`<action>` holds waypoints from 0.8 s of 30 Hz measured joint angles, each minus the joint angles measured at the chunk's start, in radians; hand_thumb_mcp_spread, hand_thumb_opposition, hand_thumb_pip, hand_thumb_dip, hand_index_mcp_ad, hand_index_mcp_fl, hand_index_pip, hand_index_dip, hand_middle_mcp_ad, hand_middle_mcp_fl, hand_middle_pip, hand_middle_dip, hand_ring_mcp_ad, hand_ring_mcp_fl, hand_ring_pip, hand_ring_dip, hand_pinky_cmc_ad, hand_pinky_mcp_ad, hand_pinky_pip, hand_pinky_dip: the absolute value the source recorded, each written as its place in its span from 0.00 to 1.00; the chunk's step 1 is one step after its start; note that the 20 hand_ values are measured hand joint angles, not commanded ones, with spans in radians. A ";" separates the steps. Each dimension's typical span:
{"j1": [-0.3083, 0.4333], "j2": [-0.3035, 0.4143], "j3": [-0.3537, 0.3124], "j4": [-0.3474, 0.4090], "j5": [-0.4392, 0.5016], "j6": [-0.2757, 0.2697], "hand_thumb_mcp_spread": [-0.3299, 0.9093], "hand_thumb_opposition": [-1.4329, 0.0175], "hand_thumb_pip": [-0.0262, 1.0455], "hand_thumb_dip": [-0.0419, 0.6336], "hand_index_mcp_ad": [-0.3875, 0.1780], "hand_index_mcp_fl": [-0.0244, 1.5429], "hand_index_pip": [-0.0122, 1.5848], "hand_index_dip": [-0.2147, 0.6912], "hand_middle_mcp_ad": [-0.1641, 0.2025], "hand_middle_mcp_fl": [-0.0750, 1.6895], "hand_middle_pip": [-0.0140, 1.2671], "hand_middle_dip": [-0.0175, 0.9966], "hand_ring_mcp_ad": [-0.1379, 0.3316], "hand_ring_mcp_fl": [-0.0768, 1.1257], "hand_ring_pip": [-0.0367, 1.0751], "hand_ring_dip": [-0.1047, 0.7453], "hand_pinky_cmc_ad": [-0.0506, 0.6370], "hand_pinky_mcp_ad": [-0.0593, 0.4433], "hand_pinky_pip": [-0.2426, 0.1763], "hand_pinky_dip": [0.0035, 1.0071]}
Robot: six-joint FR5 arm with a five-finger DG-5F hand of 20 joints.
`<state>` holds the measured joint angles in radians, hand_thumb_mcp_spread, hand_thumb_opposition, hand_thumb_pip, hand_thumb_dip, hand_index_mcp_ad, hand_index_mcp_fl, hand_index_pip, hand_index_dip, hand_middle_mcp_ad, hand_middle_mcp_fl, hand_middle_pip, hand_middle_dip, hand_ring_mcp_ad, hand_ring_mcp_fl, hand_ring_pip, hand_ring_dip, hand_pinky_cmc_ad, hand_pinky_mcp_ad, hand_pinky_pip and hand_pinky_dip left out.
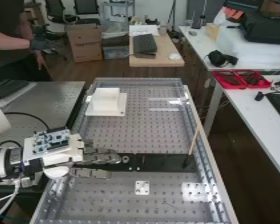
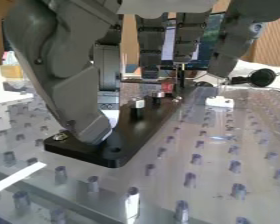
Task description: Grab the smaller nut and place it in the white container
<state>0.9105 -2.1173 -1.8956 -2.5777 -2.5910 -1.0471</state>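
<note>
Dark grey robot hand wide, fingers roughly straight, nothing gripped. Small silver metal nut on black flat plate, just beside thumb tip; can't tell if smaller one. White boxy container well apart from hand.

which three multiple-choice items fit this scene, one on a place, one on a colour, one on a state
1. In the high view, where is the white container?
a) On the floor
b) Nearer the camera than the black plate
c) Farther from the camera than the black plate

2. What colour are the trays at the right?
a) Blue
b) Red
c) Yellow

3. How are the fingers of the robot hand?
a) Stretched out
b) Clenched in a fist
c) Wrapped round the white container

Key:
1 c: it sits beyond the black plate.
2 b: their walls show red.
3 a: they extend out straight in the high view.
</note>
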 joint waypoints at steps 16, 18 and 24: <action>-0.001 -0.003 0.006 0.000 -0.008 -0.004 0.60 0.37 0.69 0.46 0.36 0.19 0.93 0.26 0.63 0.13 0.11 0.24 0.58 0.07 0.12 0.21 0.60 0.68 0.55 0.21; -0.001 -0.003 0.005 0.001 -0.008 -0.009 0.61 0.37 0.69 0.46 0.36 0.19 0.94 0.25 0.63 0.15 0.11 0.24 0.57 0.07 0.12 0.21 0.60 0.69 0.55 0.21; 0.001 -0.003 -0.001 0.013 -0.006 -0.004 0.64 0.35 0.67 0.47 0.36 0.22 0.94 0.25 0.63 0.14 0.11 0.24 0.58 0.07 0.12 0.21 0.61 0.69 0.55 0.21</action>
<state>0.9112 -2.1202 -1.8963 -2.5644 -2.5970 -1.0512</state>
